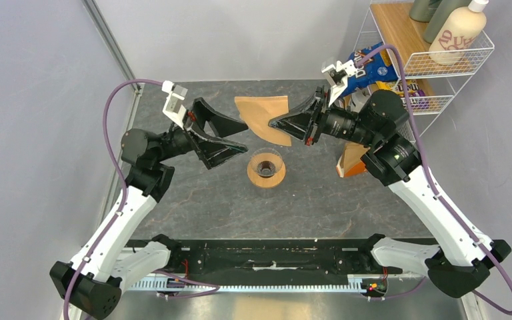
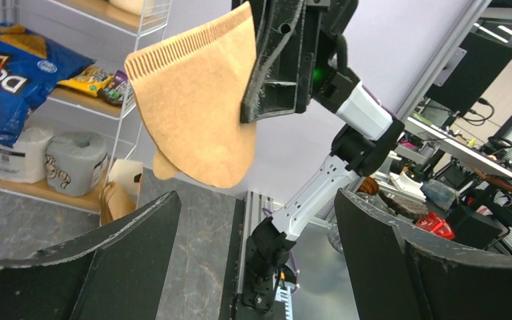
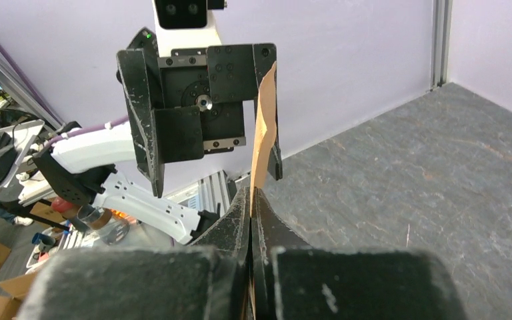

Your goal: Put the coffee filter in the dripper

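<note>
Top external view: the right claw (image 1: 277, 124) is pinched shut on the thin tan paper coffee filter (image 1: 261, 115) and holds it up in the air by one edge. The left claw (image 1: 245, 137) is spread wide, close beside the filter, and does not seem to touch it. The small clear glass dripper (image 1: 265, 168) with its round wooden base sits below, between both claws, with nothing in it. Picking up is done. Left to do, I think: open the filter and drop it in.

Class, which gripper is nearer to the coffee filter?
Right. The right gripper is shut on the coffee filter's edge, holding it in the air. The left gripper stands open facing it, not touching.
</note>
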You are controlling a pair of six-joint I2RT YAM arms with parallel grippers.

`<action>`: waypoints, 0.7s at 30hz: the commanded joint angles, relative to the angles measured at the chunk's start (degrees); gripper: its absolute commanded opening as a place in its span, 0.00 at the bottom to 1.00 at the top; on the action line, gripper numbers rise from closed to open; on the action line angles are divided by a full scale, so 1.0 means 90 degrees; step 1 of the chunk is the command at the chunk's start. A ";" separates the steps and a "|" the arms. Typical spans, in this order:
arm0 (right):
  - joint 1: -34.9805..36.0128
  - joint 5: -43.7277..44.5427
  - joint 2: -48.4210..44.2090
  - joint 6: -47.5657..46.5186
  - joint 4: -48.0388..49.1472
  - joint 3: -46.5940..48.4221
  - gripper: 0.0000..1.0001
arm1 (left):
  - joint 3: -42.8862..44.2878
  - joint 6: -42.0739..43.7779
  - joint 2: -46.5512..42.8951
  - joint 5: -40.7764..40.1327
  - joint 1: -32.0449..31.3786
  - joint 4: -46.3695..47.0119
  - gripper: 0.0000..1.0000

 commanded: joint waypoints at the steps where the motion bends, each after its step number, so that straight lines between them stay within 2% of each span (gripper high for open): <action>1: 0.0040 -0.0001 0.0092 0.0279 0.0611 0.0266 0.00 | -0.0285 -0.0914 -0.0059 -0.0335 -0.0037 0.1236 0.93; 4: 0.0039 0.0032 0.0241 0.0276 0.0593 0.0440 0.00 | -0.0359 -0.1304 0.0017 -0.0893 -0.0032 0.1395 0.92; 8: 0.0040 0.0053 0.0368 0.0549 0.0893 0.0452 0.00 | -0.0168 -0.1825 0.0220 -0.1186 -0.0072 0.1605 0.89; 17: 0.0041 0.0310 0.0462 0.0594 0.0810 0.0360 0.00 | -0.0081 -0.1925 0.0382 -0.1803 -0.0088 0.1383 0.75; 21: 0.0040 0.0339 0.0452 0.0739 0.0915 0.0177 0.00 | 0.0176 -0.2117 0.0566 -0.1862 -0.0101 0.1393 0.75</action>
